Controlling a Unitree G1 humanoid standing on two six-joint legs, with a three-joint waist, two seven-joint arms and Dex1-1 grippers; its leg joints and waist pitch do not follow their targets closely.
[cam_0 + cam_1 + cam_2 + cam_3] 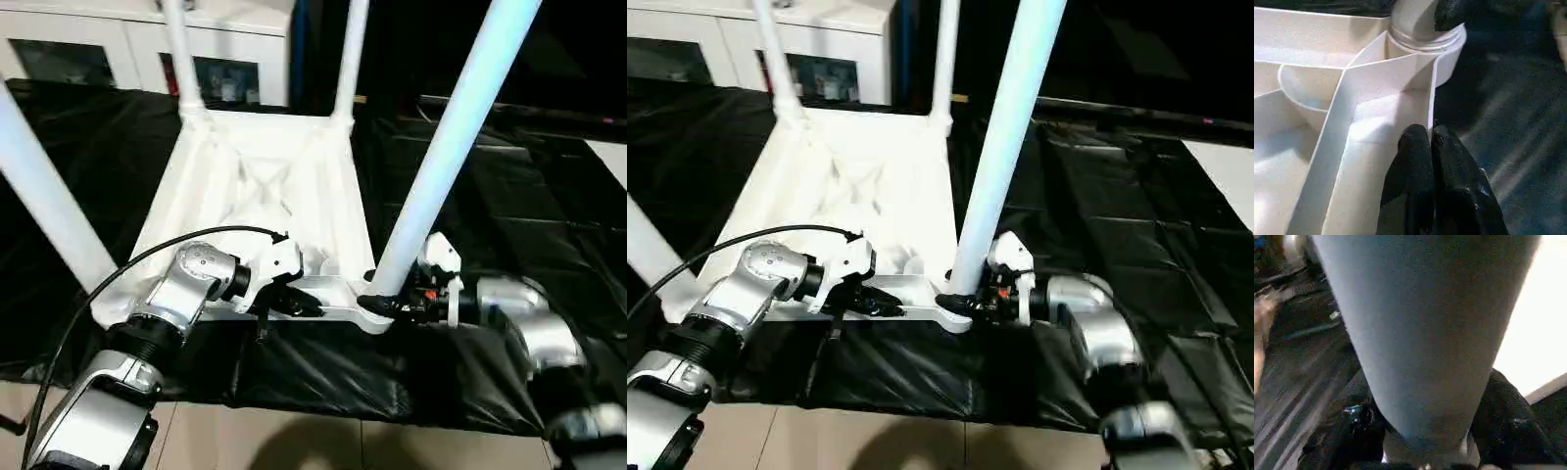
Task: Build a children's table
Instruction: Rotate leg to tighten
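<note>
The children's table point(265, 186) lies upside down on a black cloth, ribbed underside up, with all four white legs standing in its corner sockets. My left gripper point(306, 302) is shut, its fingertips point(1418, 142) pressed against the near rim wall beside the near right socket point(1425, 39). My right gripper point(382, 304) reaches in from the right at the foot of the near right leg point(451, 137). Its black fingers point(1352, 431) sit against both sides of that leg just above the socket.
The black cloth point(490, 196) covers the work surface, and its front edge hangs over tiled floor point(294, 441). A white cabinet with glass doors point(98, 49) stands behind. The near left leg point(44, 196) rises beside my left arm, and a black cable point(98, 284) loops over that arm.
</note>
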